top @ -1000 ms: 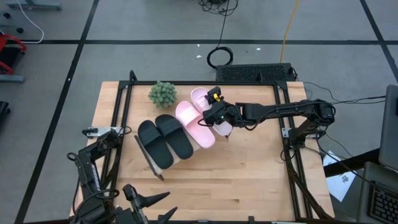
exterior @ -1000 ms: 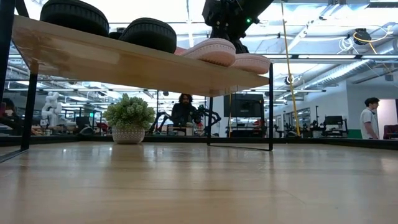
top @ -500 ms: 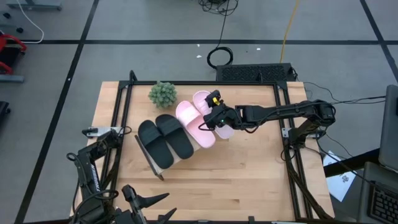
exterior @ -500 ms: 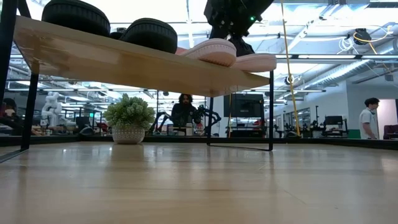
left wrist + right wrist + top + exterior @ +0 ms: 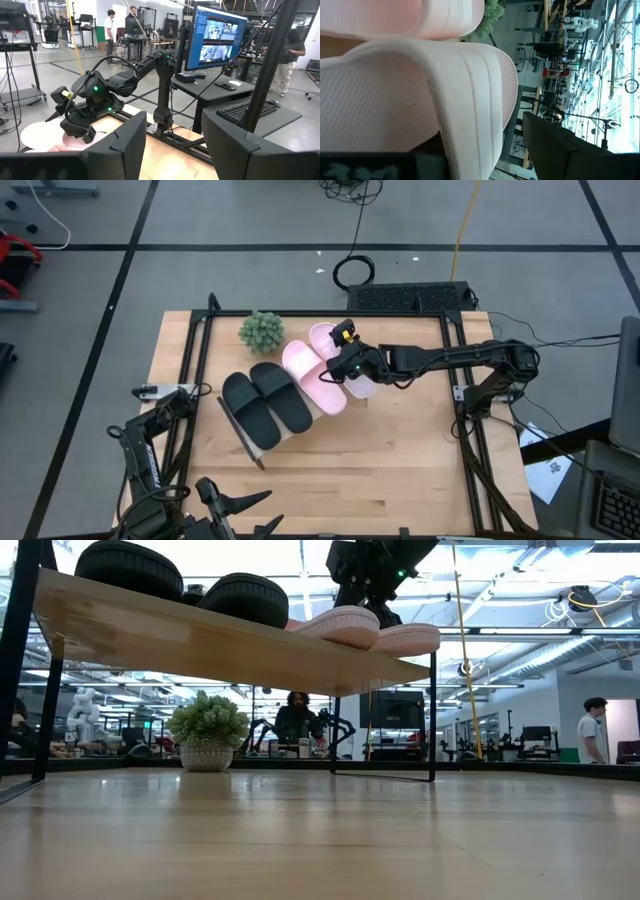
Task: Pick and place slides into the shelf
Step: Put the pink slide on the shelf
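The left gripper point(image 5: 240, 505) waits at the near edge of the tabletop point(image 5: 400, 460), close to its near-left corner, well apart from the footwear; in the left wrist view its two dark fingers point(image 5: 125, 145) stand spread with nothing between them.

Farther in, the shelf point(image 5: 248, 442) runs slantwise across the middle of the tabletop, from the near left toward the far centre. On it lie all four slides in a row. Nearest the left gripper is the black pair: one black slide point(image 5: 245, 408) and, just beside it, the second black slide point(image 5: 281, 395). Next along comes the first pink slide point(image 5: 312, 378), touching or nearly touching its neighbour, the second pink slide point(image 5: 338, 358), which sits at the far end of the board.

The right gripper point(image 5: 348, 366) reaches in from the right edge of the tabletop and hangs directly over that second pink slide. Its wrist view is filled by the ribbed pink strap, close against the camera, with one dark finger point(image 5: 570, 150) beside it. Whether the jaws are pressing the sandal or standing free of it cannot be told.

Beyond the shelf, near the far edge, stands a small potted plant point(image 5: 261, 330).
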You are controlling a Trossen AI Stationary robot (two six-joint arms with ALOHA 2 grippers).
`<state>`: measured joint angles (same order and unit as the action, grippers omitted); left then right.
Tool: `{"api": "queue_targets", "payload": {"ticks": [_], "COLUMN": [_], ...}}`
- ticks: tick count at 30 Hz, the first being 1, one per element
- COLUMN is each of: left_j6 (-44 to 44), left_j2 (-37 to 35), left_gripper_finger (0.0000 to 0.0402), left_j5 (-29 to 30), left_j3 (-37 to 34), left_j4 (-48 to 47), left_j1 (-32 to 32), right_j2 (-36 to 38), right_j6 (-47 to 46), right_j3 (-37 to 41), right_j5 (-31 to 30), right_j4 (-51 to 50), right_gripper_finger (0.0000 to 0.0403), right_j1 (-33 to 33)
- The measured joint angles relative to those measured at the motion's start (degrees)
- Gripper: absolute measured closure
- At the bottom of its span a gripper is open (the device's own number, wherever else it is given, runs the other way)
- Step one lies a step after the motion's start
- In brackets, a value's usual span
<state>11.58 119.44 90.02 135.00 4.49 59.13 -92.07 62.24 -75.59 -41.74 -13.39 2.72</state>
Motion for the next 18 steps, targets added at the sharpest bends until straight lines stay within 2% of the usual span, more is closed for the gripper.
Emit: {"api": "queue_targets", "payload": {"ticks": [6,12,18], "left_j6": [0.0,0.0,0.0], "left_j2": [0.0,0.0,0.0], "left_gripper_finger": [0.0211,0.0211,0.0211], "left_j5": [0.0,0.0,0.0], "left_j3": [0.0,0.0,0.0], "left_j4": [0.0,0.0,0.0], "left_j1": [0.0,0.0,0.0], "right_j2": [0.0,0.0,0.1], "right_j6": [0.2,4.4,2.8], "right_j3": [0.0,0.0,0.0], "right_j5": [0.0,-2.2,-1.8], "right_j4": [0.0,3.3,2.4], "right_gripper_finger": [0.0233,0.0233,0.0233], "right_j1": [0.6,0.6,-0.2]}}
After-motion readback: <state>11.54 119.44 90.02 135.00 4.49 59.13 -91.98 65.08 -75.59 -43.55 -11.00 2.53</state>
